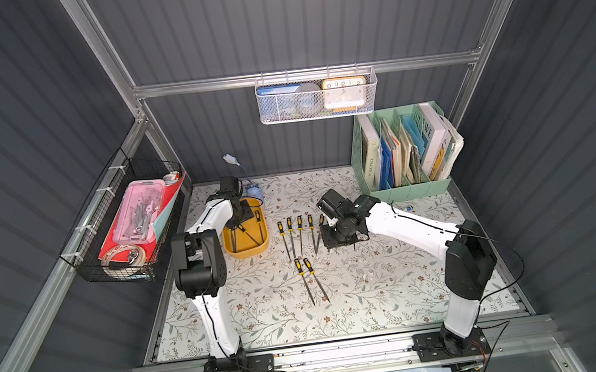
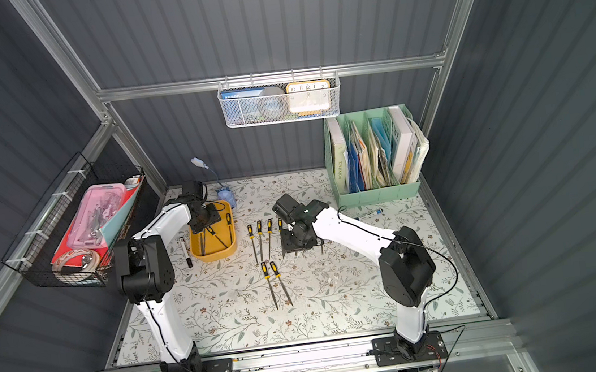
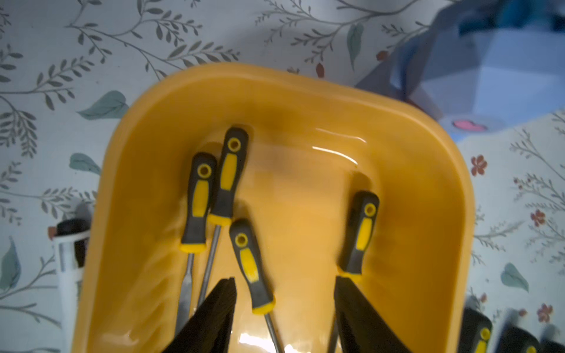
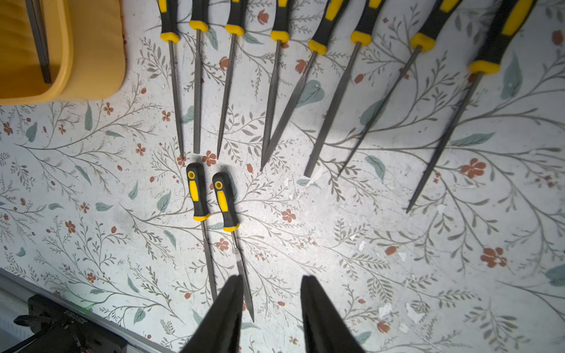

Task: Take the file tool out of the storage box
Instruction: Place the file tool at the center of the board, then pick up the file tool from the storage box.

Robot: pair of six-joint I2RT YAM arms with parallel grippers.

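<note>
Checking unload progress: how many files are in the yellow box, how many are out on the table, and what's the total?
files in the yellow box: 4
files out on the table: 10
total: 14
</note>
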